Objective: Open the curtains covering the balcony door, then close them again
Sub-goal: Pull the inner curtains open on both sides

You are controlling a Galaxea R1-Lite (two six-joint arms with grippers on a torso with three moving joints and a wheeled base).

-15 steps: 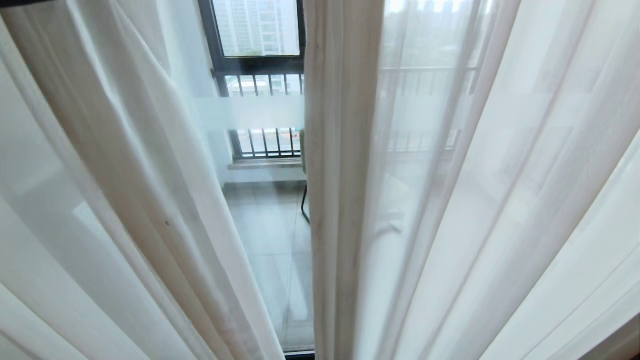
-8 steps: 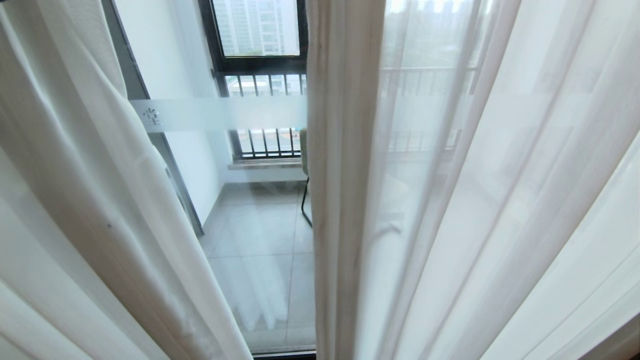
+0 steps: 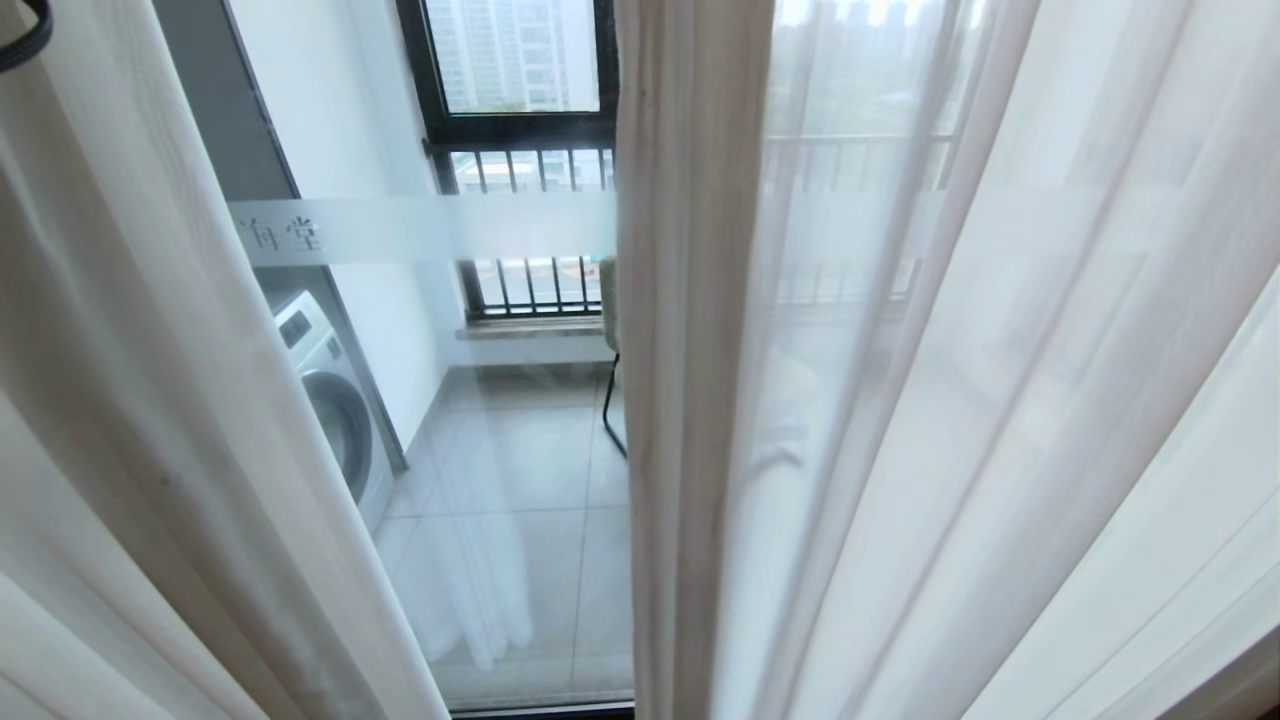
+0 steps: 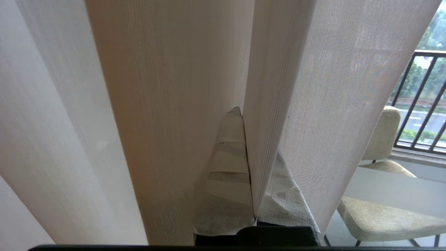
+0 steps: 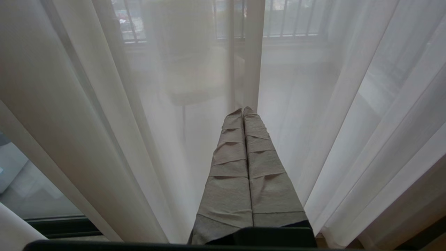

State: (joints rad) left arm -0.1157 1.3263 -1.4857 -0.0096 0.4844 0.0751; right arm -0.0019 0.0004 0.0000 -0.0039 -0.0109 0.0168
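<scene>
Left-hand sheer panel of the curtains (image 3: 150,400) now dragged further aside than half a second back, so way more of the balcony door (image 3: 470,330) glass showing, plus a washing machine (image 3: 335,400) that was hidden before. Left gripper (image 4: 245,139) clamped together on a fold of that sheer, fabric pinched right between the taped fingers (image 4: 230,153) and draping up and over them. Right gripper (image 5: 244,115) pressed together on nothing, parked with the other panel hanging just ahead of its tip, untouched. So: opening roughly half done on the left side only. Right panel yet to go, then the closing.
</scene>
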